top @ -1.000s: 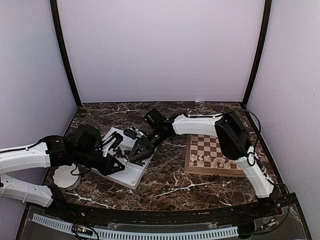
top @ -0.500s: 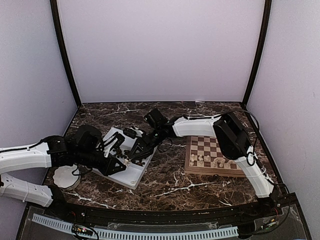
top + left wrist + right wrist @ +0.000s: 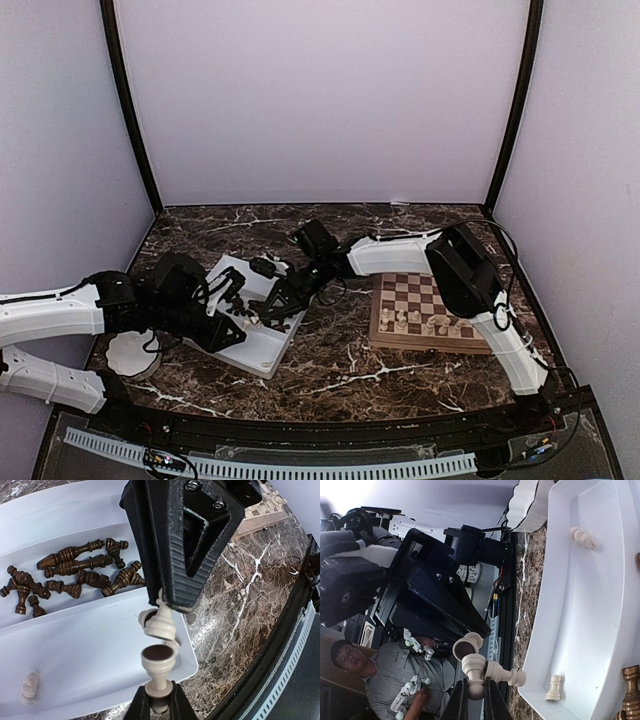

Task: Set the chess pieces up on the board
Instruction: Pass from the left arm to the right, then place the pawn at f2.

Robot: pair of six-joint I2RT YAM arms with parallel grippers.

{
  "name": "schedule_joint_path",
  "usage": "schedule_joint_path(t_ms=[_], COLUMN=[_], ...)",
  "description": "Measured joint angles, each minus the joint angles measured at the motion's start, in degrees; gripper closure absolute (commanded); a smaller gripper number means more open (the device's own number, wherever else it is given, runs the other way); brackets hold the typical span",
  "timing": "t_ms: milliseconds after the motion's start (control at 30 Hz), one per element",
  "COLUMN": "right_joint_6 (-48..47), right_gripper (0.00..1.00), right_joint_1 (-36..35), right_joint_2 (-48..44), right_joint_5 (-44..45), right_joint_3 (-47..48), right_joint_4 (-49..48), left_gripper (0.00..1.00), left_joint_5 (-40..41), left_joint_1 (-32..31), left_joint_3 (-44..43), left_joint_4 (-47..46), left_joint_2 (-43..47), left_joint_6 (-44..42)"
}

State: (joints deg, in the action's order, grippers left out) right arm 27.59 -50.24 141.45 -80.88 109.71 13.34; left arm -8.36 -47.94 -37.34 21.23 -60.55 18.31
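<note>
Both grippers meet over the tray, each holding a cream chessman.

Top view: the left gripper [image 3: 237, 322] and right gripper [image 3: 268, 315] sit tip to tip above the white tray [image 3: 265, 355]. The board [image 3: 425, 300], with pale men [image 3: 420, 322] on its near rows, lies well to their right on the dark marbled table [image 3: 340, 365]. A scalloped bowl [image 3: 125, 355] lies to their left, and pale walls surround the table. Left wrist: the narrowed fingers clamp a cream chessman [image 3: 160, 624], its dark felt base toward the camera. Just above it the right gripper's fingers pinch a second cream chessman [image 3: 159, 661]. Dark chessmen [image 3: 80, 570] lie heaped left of the tips. Right wrist: the jaws are closed on the second chessman's stem, and loose cream pieces [image 3: 582, 536] lie in the tray to the right.
</note>
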Motion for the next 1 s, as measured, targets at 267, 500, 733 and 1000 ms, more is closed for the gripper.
schedule_joint_path(t_ms=[267, 500, 733, 1000], right_joint_6=[-15.0, -31.1, -38.3, -42.0], right_gripper=[0.99, 1.00, 1.00, 1.00], right_joint_1=[-0.5, -4.0, -6.8, -8.1], right_joint_2=[-0.2, -0.6, -0.6, -0.6], right_joint_5=[9.6, 21.0, 33.1, 48.7], right_joint_3=[4.2, 12.3, 14.3, 14.5], right_joint_4=[15.2, 29.6, 35.9, 38.3], left_gripper=[0.91, 0.92, 0.92, 0.91], left_joint_5=[-0.1, 4.6, 11.2, 14.6], left_joint_1=[0.0, 0.5, 2.8, 4.2], left_joint_3=[-0.6, -2.4, -2.9, -2.9], left_joint_4=[5.6, 9.9, 13.4, 13.7], left_joint_2=[0.5, 0.9, -3.2, -0.2], left_joint_6=[3.2, 6.4, 10.3, 12.1])
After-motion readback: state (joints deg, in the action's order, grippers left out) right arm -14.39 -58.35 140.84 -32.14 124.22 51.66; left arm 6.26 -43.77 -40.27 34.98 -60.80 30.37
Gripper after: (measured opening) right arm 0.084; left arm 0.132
